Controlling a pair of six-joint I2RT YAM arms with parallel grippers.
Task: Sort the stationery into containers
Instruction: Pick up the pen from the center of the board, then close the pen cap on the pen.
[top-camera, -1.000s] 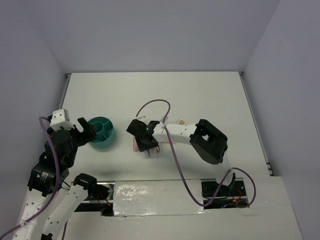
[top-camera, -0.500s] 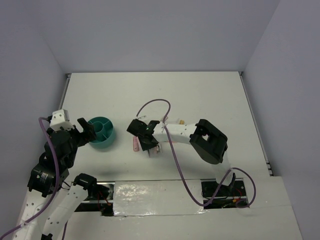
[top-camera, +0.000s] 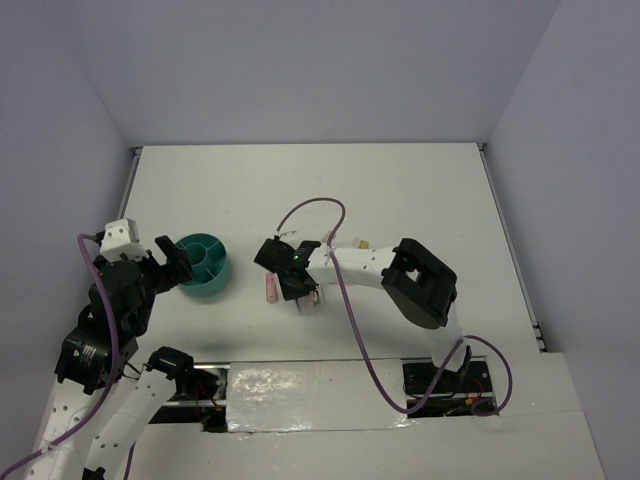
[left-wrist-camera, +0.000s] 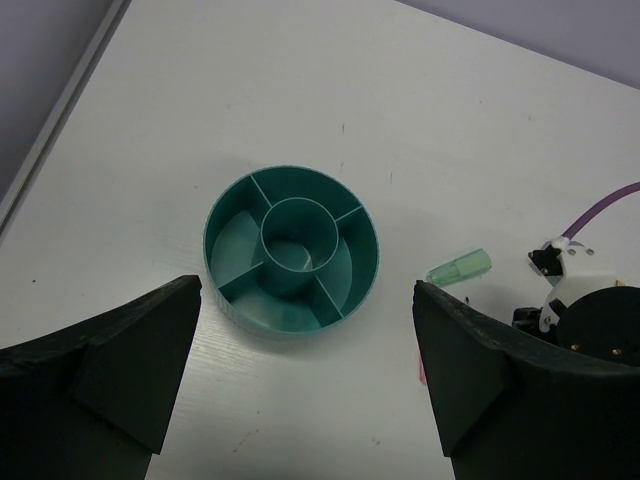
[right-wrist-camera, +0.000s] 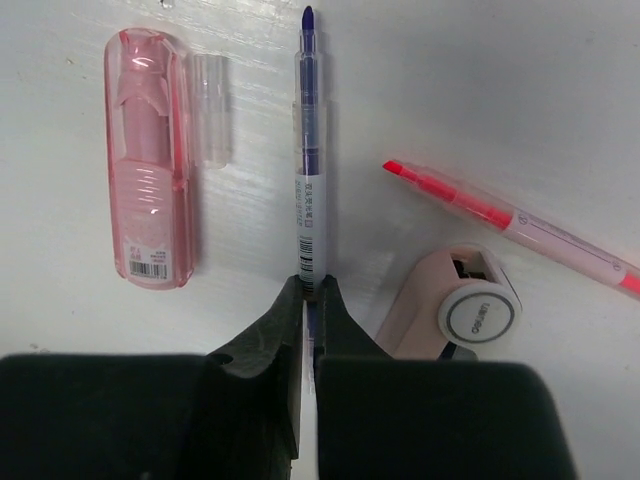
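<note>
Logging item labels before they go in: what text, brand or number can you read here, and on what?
Nothing reads clearly enough to quote.
Dark pen: white label with barcode and tiny print, too small.
Pink stick: fine-print sticker, blurred.
Pink-white clip: short word on its grey ring, too blurred.
Pink pen: faint barrel print, unreadable.
Teal organizer, green tube: no markings visible.

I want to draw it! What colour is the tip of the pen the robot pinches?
Dark purple; the thin dark pen shows best in the right wrist view.
</note>
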